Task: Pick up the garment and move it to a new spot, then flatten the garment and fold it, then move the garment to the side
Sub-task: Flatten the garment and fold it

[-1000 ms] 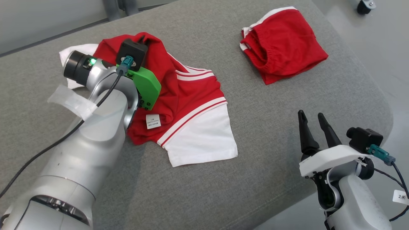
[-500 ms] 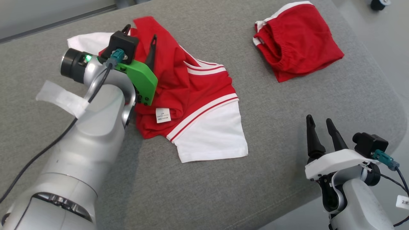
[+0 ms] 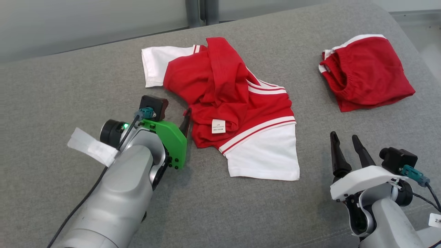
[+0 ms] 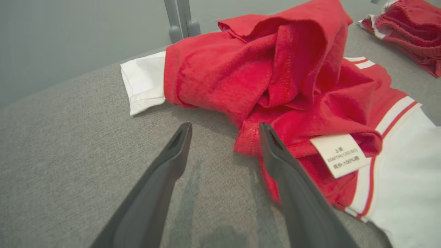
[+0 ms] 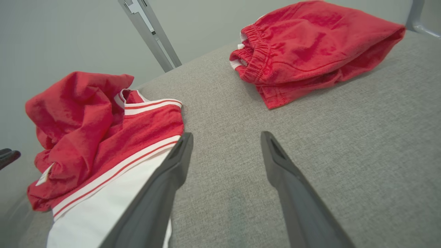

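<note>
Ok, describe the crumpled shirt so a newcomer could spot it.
On the grey padded surface, look to the middle, beyond the open jaws of the left gripper. The shirt is red with white sleeves, white stripes and a white label; the shorts to its right are nearly all red, with an elastic waistband.

Grey woven fabric surface (image 3: 241, 213), rounded corners; pale grey floor (image 3: 86, 24) beyond far edge; metal post (image 3: 201, 12) there.

Garment (image 3: 224, 89) matt cloth; table (image 3: 69, 86) rough woven fabric.

label (image 4: 339, 155) on garment (image 4: 275, 69), "100%"; rest blurred (small print)
</note>
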{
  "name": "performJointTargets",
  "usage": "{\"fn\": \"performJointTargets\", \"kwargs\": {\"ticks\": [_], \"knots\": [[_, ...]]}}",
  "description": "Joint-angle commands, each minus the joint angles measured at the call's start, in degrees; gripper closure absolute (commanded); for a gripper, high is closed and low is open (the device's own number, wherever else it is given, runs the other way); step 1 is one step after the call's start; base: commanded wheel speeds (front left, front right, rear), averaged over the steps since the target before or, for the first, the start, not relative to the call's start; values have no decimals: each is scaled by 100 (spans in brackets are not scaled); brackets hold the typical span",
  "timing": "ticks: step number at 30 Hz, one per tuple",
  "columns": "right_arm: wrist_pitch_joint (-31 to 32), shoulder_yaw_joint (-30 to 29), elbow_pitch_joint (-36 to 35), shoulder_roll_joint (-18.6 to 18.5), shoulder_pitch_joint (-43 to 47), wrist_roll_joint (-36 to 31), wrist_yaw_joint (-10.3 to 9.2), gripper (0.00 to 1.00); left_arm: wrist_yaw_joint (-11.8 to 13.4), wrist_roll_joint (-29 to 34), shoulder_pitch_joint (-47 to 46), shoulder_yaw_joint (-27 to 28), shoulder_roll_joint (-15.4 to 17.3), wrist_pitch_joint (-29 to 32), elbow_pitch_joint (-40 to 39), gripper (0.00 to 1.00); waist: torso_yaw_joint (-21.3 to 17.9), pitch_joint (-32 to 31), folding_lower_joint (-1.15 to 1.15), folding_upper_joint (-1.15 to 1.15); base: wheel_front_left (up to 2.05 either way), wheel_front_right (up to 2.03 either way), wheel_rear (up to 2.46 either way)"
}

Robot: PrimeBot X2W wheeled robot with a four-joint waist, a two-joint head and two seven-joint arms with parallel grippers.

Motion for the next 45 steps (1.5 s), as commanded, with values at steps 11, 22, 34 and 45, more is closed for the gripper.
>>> {"fn": "performJointTargets", "kwargs": {"ticks": [11,22,34,45], "knots": [[121,5,-187,-18,146,-66,-2,0,-111,-626,374,12,-14,455,-473,0,-132,-73,0,0,0,0,0],[90,51,-207,-17,92,-19,-2,0,11,-849,251,40,-9,703,-298,0,-311,53,0,0,0,0,0],[32,116,-135,-17,15,16,-2,0,7,-910,42,-11,2,628,-20,0,-329,138,0,0,0,0,0],[-14,99,-84,-17,-39,11,-2,0,-101,-1045,-2,-155,-9,543,-60,100,-319,149,0,0,0,0,0]]}}
